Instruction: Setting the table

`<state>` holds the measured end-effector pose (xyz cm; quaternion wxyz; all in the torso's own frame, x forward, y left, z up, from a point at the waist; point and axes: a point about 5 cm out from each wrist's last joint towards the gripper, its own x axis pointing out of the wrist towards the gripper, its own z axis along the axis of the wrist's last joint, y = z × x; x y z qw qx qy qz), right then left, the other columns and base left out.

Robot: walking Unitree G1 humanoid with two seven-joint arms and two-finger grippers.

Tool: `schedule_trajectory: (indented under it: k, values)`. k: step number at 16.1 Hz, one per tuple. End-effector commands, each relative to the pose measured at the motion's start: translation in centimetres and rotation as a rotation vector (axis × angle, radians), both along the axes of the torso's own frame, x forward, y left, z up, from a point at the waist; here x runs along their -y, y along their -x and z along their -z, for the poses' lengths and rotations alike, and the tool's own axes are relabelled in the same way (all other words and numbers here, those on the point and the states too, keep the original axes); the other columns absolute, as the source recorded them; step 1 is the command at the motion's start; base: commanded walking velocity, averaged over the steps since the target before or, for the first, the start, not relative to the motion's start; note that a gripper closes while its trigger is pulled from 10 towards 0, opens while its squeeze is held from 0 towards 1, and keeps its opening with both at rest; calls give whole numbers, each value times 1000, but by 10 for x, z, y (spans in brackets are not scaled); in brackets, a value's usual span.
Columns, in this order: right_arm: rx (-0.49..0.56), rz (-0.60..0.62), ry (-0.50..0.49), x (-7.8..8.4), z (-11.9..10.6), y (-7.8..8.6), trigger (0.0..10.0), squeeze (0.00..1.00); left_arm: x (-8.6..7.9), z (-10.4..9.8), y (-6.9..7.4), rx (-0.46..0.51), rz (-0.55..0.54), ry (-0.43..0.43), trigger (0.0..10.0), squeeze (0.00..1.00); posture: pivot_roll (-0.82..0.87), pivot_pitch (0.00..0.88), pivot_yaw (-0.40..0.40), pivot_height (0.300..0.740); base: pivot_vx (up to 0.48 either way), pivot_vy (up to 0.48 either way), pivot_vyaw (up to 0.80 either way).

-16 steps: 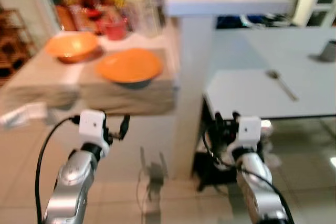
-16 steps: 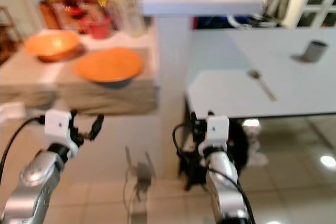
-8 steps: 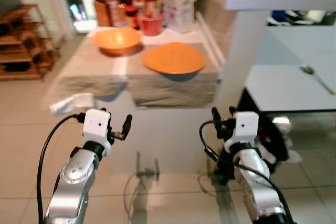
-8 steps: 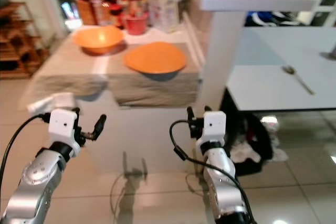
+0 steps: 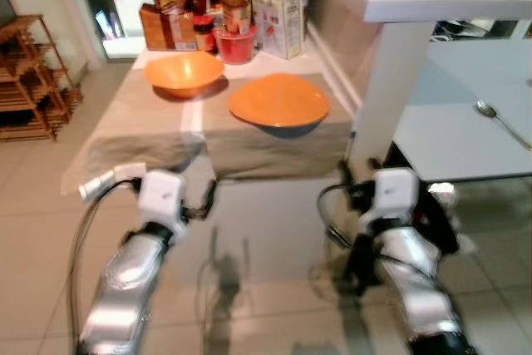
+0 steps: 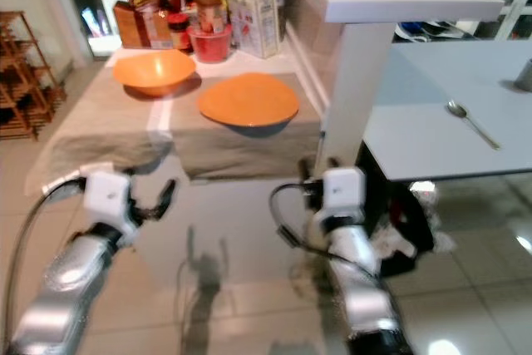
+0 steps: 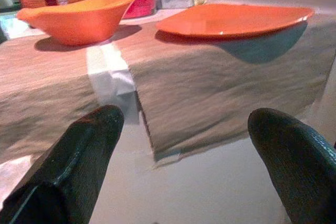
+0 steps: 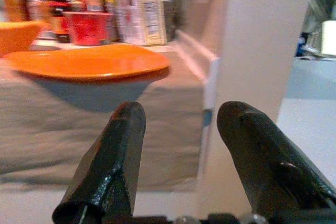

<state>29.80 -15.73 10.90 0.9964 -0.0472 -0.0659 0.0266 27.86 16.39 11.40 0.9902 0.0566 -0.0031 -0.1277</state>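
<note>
A deep orange bowl (image 5: 184, 72) and a wide orange plate (image 5: 278, 99) rest on a low table covered by a beige cloth (image 5: 150, 126). A metal spoon (image 5: 501, 120) lies on the grey table (image 5: 453, 143) to the right. My left gripper (image 5: 208, 199) hovers in front of the cloth's near edge, short of the bowl, fingers wide open and empty (image 7: 184, 124). My right gripper (image 5: 359, 174) is held near the cloth's right corner, below the plate, open and empty (image 8: 184, 114).
Food packets, a red cup (image 5: 235, 43) and a carton (image 5: 277, 10) crowd the back of the low table. A white counter on a thick pillar (image 5: 391, 97) stands between the two tables. A wooden rack (image 5: 29, 72) is at far left. Tiled floor lies below my arms.
The camera has swung left and steadied, so the low table now sits centred and closer. Both arms keep the same raised pose with fingers apart.
</note>
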Motion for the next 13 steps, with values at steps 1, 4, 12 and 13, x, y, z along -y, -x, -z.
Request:
schedule_trajectory:
  k: [1, 4, 12, 13]
  values:
    - [38, -37, -13, -14, -9, -3, 10000, 0, -11, -2, 1, 11, -26, -23, 10000, 0, -74, 0, 48, 740, 398, 270, 0]
    - [62, -46, -17, -18, -17, -6, 10000, 0, -9, -3, 1, 19, -14, -25, 10000, 0, -71, 0, 48, 740, 400, 265, 0]
    - [247, -93, -50, -33, -74, -15, 10000, 0, -6, -18, -8, 68, -6, -82, 10000, 0, -68, 0, 54, 740, 100, 65, 0]
    - [230, -67, -43, -28, -69, -16, 10000, 0, -5, -21, -10, 75, 1, -79, 10000, 0, -69, 0, 54, 740, 0, 0, 0]
